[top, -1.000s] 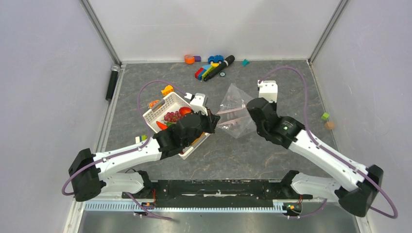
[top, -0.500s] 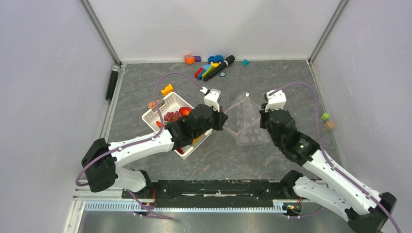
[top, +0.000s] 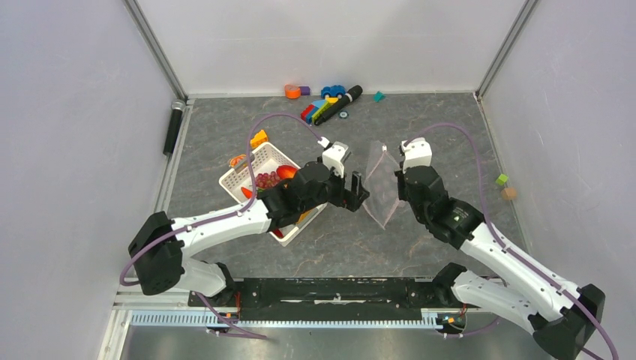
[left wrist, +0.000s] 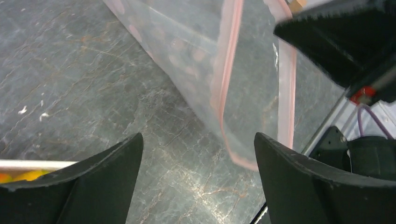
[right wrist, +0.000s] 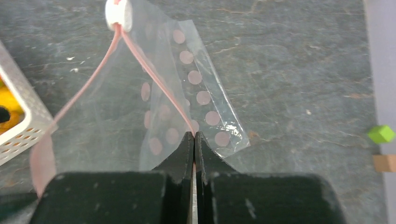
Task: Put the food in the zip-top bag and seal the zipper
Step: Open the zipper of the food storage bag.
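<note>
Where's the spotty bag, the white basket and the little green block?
zip-top bag [right wrist: 163, 112], right wrist view, its clear dotted side.
white basket [top: 241, 166], top external view, its slotted side wall.
green block [top: 502, 180], top external view, its top face.

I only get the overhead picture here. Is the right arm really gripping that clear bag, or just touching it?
Observer: Gripping. Its wrist camera shows the right end effector shut on the bag's pink zipper.
Operator: Is the bag's mouth open?
Observer: Yes. The two pink strips part from a white slider, leaving a gap between them.
Operator: And the left arm, is it holding anything?
Observer: No. The left wrist camera shows the left end effector open and holding nothing, with the bag ahead of it.
</note>
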